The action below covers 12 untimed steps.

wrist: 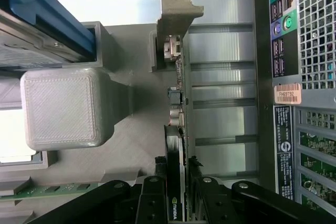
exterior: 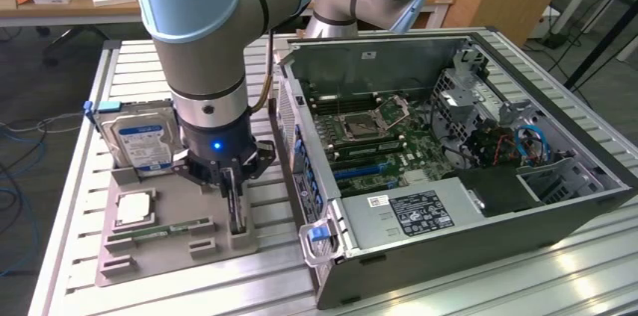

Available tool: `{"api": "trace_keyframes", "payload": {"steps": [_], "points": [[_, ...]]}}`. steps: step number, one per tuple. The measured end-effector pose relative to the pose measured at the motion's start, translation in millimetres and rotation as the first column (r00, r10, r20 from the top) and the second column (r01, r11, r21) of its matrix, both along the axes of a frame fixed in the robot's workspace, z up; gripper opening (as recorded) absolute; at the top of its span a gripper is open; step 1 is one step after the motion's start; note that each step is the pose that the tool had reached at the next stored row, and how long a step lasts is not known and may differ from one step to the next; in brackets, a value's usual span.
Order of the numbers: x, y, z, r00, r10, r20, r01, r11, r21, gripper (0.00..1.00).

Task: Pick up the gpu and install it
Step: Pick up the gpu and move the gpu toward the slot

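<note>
Robotics lab or workshop. Blue-and-grey jointed industrial robot arm [exterior: 199, 25] over ribbed aluminium-profile workbench [exterior: 558, 279]; opened grey metal desktop computer case [exterior: 468, 256]; grey 3D-printed parts fixture [exterior: 160, 256]; wooden desks [exterior: 70, 11] behind; loose blue cables [exterior: 25, 131] on floor.

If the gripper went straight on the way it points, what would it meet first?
The gpu, standing on edge in the tray directly under the gripper; whether any gap remains is unclear.

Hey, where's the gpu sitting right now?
The gpu stands on edge in the grey holder tray at the exterior view's left, on the side nearest the open computer case, with the gripper closed on it.
</note>
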<state>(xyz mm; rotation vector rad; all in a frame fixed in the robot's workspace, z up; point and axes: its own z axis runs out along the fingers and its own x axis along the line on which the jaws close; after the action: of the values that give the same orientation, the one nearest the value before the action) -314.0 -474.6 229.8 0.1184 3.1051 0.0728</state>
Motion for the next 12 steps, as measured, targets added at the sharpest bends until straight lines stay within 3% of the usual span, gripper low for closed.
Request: {"api": "trace_keyframes", "payload": {"steps": [10, 12], "points": [[0.0, 0.0, 0.5, 1.0, -0.005, 0.0001, 0.005, 1.0, 0.0001, 0.27], [0.0, 0.0, 7.6, 1.0, -0.006, 0.0, 0.006, 1.0, 0.0, 0.27]]}}
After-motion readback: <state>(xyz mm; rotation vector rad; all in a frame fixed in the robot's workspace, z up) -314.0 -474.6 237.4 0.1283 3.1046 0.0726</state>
